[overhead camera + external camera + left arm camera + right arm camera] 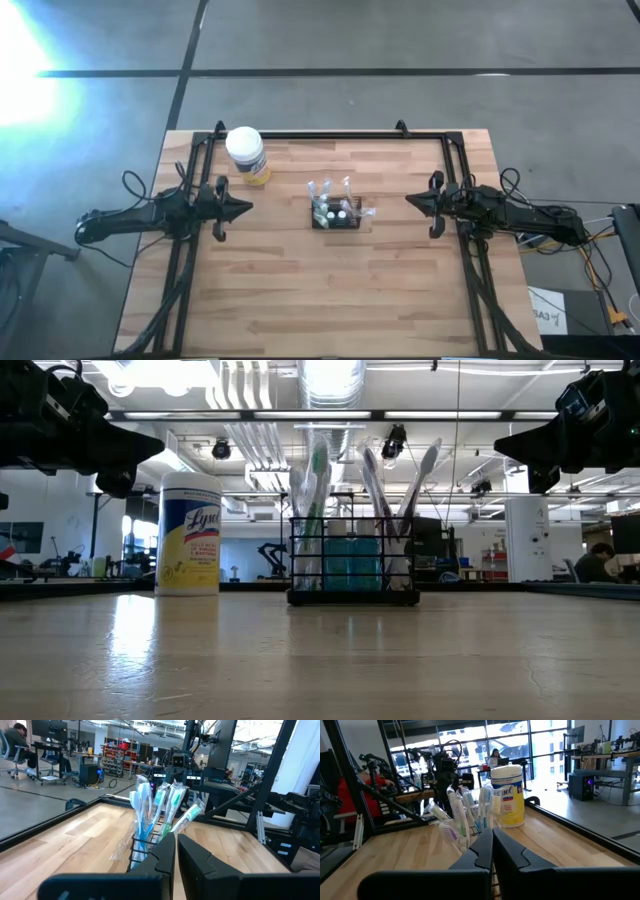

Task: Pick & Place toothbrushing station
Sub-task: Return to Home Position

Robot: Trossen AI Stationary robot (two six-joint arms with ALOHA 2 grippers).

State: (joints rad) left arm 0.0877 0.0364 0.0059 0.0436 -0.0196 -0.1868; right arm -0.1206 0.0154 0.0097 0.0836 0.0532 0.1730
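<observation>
One wooden worktop (pixel 330 300) carries everything. Two arms wait raised at its sides, the left hand (pixel 243 208) and the right hand (pixel 413 200) both closed on nothing and pointing inward. One round wipes tub (pixel 246 152) stands near the far left edge. One black mesh holder (pixel 352 596) sits upright mid-worktop, between the hands and well apart from each. It looks light and stiff but top-heavy, so I would pinch the upper rim of a short wall, clear of the handles. Its toothbrushes (pixel 144 802) stand bunched, some wrapped and slippery; at least five, too crowded to count.
</observation>
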